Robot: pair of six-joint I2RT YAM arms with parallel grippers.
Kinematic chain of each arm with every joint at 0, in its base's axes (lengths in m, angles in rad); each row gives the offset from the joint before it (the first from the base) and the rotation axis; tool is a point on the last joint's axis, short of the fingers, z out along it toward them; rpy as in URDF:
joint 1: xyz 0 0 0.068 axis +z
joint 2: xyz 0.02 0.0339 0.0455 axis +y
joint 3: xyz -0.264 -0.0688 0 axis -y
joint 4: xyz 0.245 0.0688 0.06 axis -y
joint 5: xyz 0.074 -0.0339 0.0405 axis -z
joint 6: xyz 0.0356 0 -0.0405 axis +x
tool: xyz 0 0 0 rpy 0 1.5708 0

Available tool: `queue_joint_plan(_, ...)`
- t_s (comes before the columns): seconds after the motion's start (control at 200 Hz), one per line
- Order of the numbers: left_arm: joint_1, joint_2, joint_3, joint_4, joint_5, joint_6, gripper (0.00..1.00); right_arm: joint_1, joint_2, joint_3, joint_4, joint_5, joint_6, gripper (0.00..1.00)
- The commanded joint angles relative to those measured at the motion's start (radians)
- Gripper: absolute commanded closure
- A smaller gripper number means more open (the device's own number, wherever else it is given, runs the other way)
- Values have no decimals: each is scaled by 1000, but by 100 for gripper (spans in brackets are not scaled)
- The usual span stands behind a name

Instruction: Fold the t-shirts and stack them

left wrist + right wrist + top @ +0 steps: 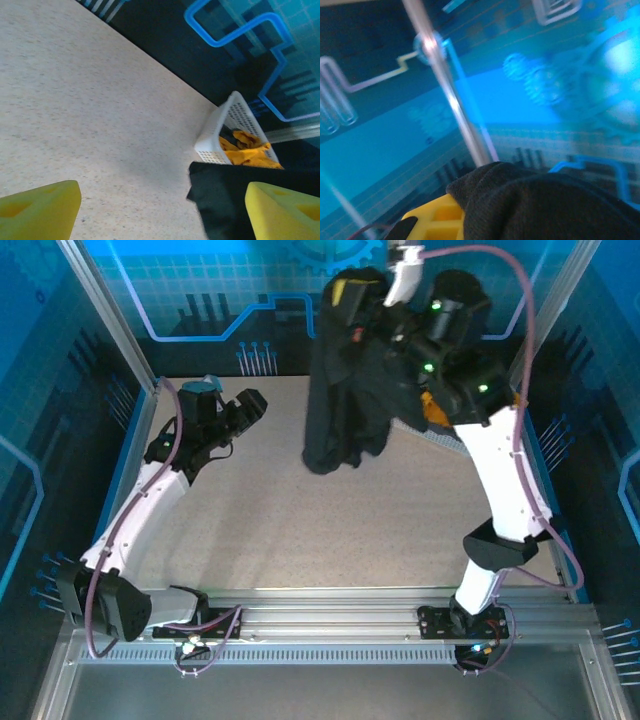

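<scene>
One limp black t-shirt point(340, 420) hangs, softly creased.

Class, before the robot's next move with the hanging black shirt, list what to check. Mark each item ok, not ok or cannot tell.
1. The right gripper is shut on the black shirt: ok.
2. The left gripper is open and holds nothing: ok.
3. The black shirt hangs flat, not bunched: not ok.
4. Its lower edge is off the table: cannot tell.
5. The orange shirt lies in the basket: ok.
</scene>
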Motion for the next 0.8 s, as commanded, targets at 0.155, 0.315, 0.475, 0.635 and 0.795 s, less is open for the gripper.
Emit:
queue_joint_plan(0.155,-3,-145,5,-220,-257,-4,13,-7,31,-70,14,-108,82,100)
queue_joint_plan(0.315,-1,-184,-44,-279,-263,-24,13,-64,-279,-670,104,-58,148,100)
queue_joint_plan(0.475,-1,-193,-108,-323,-227,-62,13,-164,-499,-1172,-15,-103,211,99)
queue_joint_plan(0.635,-1,-156,-216,-283,-74,-132,16,-259,-577,-1416,-238,14,198,53)
queue_joint_plan(0.795,-5,-62,-324,-183,100,-212,24,-359,-641,-1493,-277,77,184,38)
